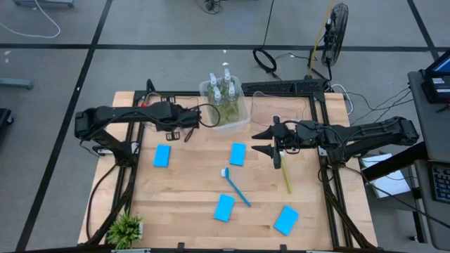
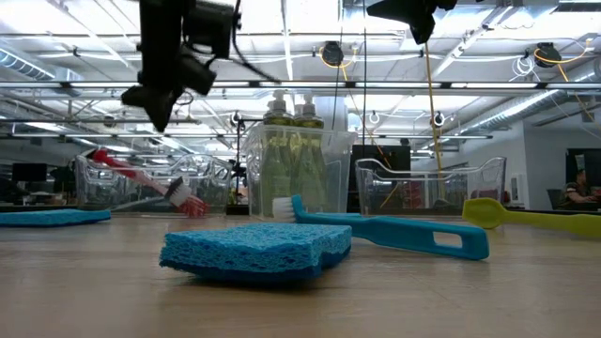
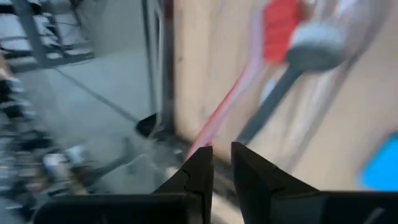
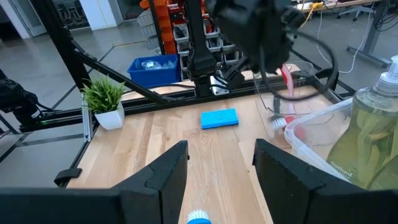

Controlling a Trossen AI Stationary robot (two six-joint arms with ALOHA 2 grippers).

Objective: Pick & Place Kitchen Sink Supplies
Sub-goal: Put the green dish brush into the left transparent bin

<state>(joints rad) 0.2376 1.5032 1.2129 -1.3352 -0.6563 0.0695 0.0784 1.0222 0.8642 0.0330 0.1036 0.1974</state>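
My left gripper [image 1: 188,133] [image 2: 152,101] hangs high over the table beside a clear bin [image 2: 113,178], fingers nearly together and touching nothing. The red brush [image 2: 141,176] [image 3: 273,28] and a dark grey brush [image 3: 280,93] lie in that bin. My right gripper [image 1: 261,141] [image 4: 221,168] is open in the air, above the table's right half. The yellow brush [image 1: 285,174] [image 2: 535,218] lies flat on the table under the right arm. The blue brush [image 1: 237,187] [image 2: 394,231] and several light-blue sponges [image 1: 238,153] [image 2: 254,249] lie flat on the wood. Soap bottles [image 1: 223,93] [image 2: 291,150] stand in the middle bin.
A third clear bin [image 1: 281,107] [image 2: 427,188] stands at the far right of the table. A small potted plant [image 1: 126,228] [image 4: 106,99] sits at the near left corner. Bare wood shows between the sponges [image 1: 162,156] [image 1: 224,207] [image 1: 286,219].
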